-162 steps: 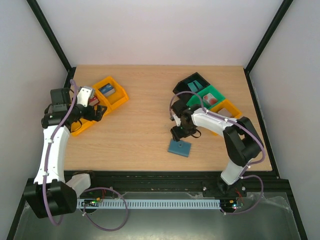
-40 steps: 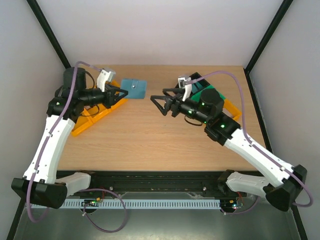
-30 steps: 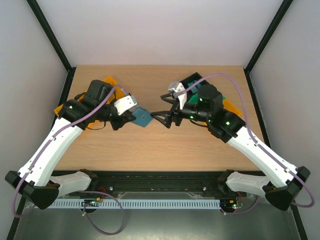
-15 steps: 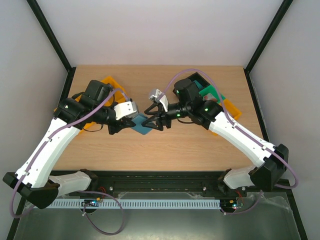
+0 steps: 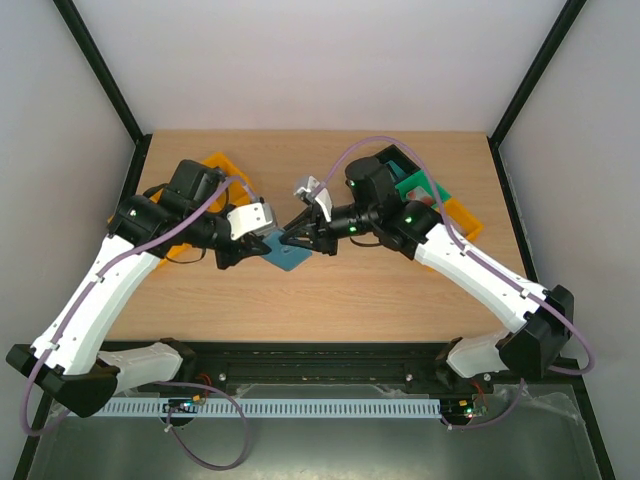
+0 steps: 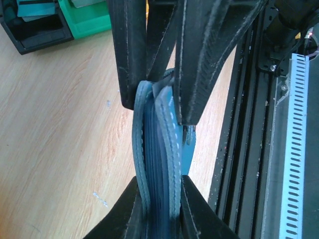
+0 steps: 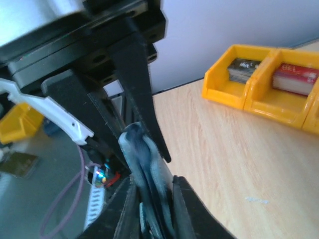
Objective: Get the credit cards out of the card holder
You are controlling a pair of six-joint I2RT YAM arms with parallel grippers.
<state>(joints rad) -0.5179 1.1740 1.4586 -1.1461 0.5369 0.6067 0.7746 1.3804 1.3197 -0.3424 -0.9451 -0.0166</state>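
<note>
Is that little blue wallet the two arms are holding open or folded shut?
Folded shut. The card holder shows edge-on in both wrist views, its two leaves pressed together, pinched by the left gripper and the right gripper.

The right gripper [image 7: 152, 191] and the left gripper [image 7: 145, 162] both pinch the card holder [image 7: 134, 144], orange trays [image 7: 222, 89] beyond.

The right end effector [image 5: 291, 238] — gaping just short of the card holder [image 5: 288, 257] half a second ago — now has its fingers pressed on the holder's free edge, opposite the left end effector [image 5: 258, 246]. Seconds earlier the holder lay flat on the worktop [image 5: 330, 290]; now it hangs between both.
</note>
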